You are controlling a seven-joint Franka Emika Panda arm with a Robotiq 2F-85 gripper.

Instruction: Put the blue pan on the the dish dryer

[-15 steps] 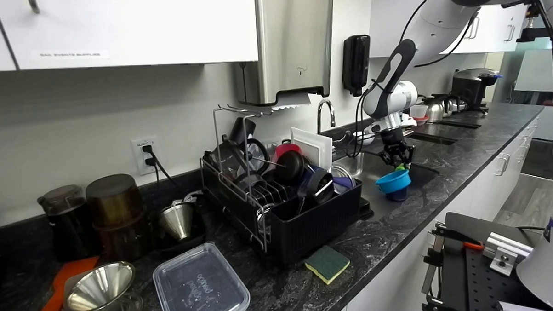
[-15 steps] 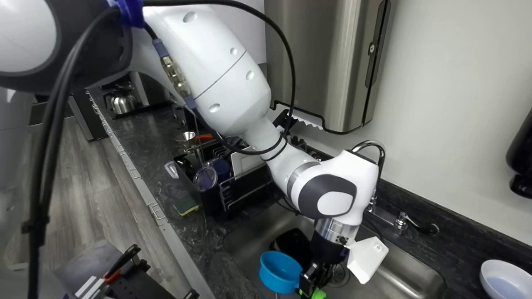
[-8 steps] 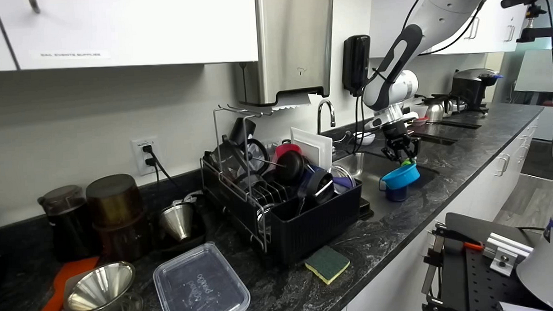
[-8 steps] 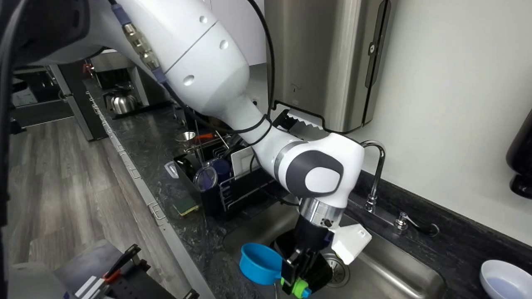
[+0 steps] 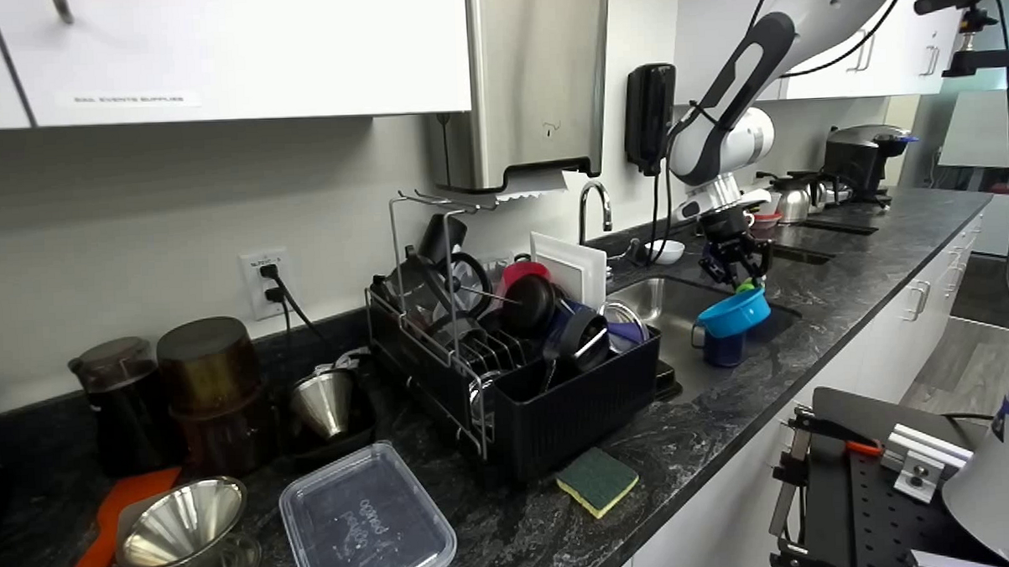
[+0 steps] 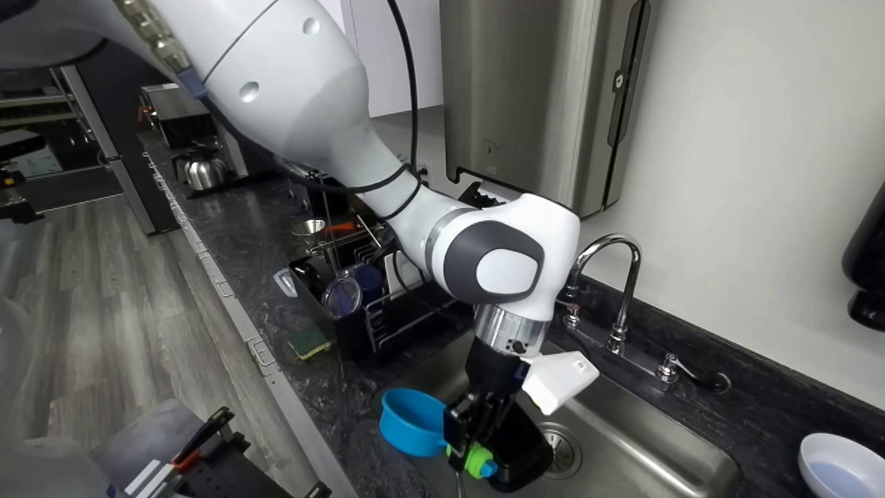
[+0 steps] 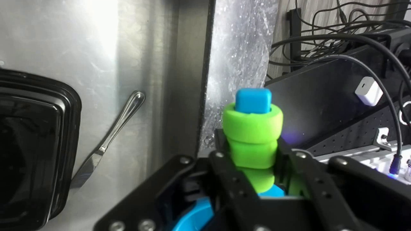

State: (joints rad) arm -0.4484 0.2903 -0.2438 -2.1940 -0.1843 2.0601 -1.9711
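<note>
- Evidently, the pick-up is done: the blue pan [image 6: 411,423] is held by the gripper [image 7: 252,149], whose fingers [image 7: 226,173] are clenched on its green-sleeved handle [image 7: 253,126].
- By both exterior views, the pan is placed over the sink [image 6: 622,449], near its front edge, well apart from the dish dryer [image 5: 572,424].
- Carrying, lowering among the stacked dishes [image 5: 529,306] and release are left to be done; about half the task is judged complete.
- In an exterior view, a dark blue cup [image 5: 725,351] is seen below the pan; elsewhere it cannot be made out.
- In the wrist view, a knife [image 7: 107,139] is shown lying near a black container [image 7: 29,150], while the pan's bowl is mostly hidden and the dish dryer is not shown.
</note>
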